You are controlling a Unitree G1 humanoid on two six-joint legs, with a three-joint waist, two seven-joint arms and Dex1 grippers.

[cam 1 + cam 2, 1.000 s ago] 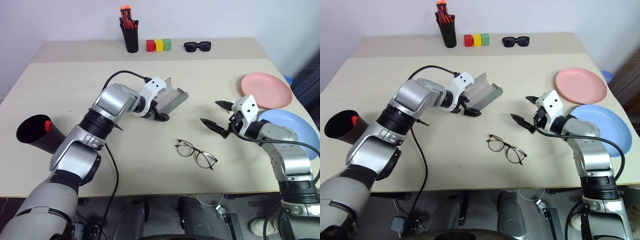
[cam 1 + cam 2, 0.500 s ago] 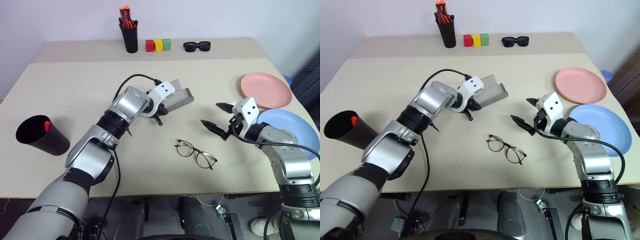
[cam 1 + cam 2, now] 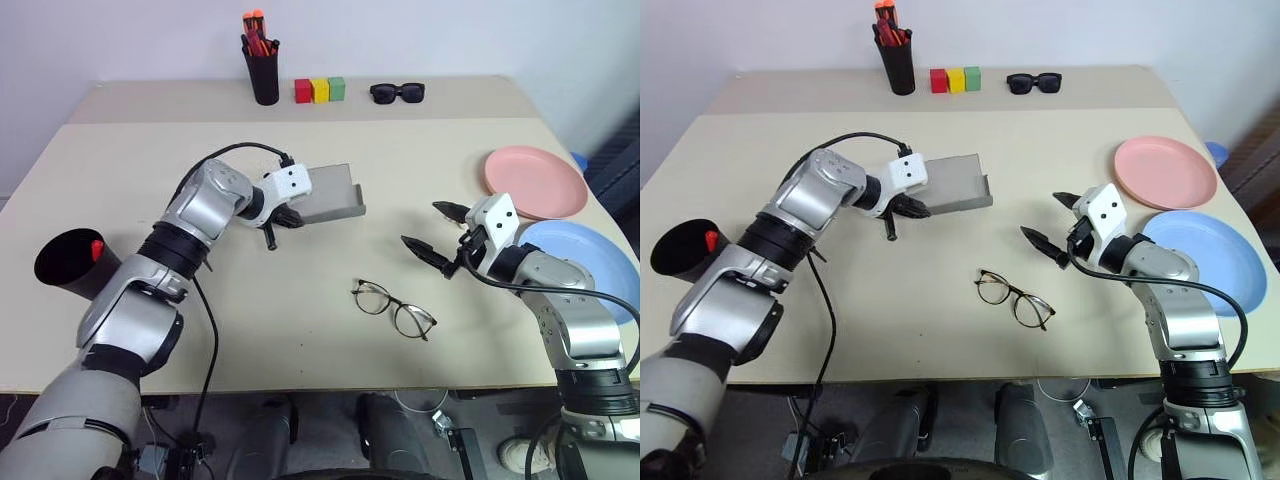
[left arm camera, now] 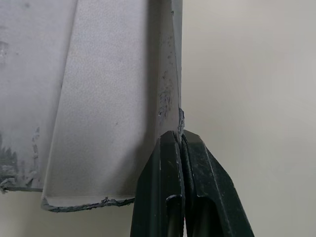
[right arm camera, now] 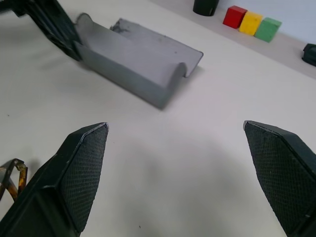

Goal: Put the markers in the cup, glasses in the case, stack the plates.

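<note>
The grey case [image 3: 330,195] lies open at mid-table, and my left gripper [image 3: 283,214] is shut on the rim of its near wall; the left wrist view shows the fingertips [image 4: 170,148] pinching that edge. The wire-framed glasses [image 3: 393,308] lie folded on the table in front of the case. To their right my right gripper [image 3: 422,225] hovers open and holds nothing. The pink plate [image 3: 535,182] and the blue plate [image 3: 590,265] lie side by side at the right edge. The black cup [image 3: 65,268] sits at the far left with a red-capped marker [image 3: 97,250] in it.
Along the back shelf stand a black pen holder [image 3: 263,70] with orange pens, red, yellow and green blocks [image 3: 320,90], and black sunglasses [image 3: 397,93]. Bare tabletop lies between the case and the glasses.
My left gripper has shut on the case's edge and drawn it a little to the left, rolling the wrist so the case lies flatter. The right arm and the glasses have kept still.
</note>
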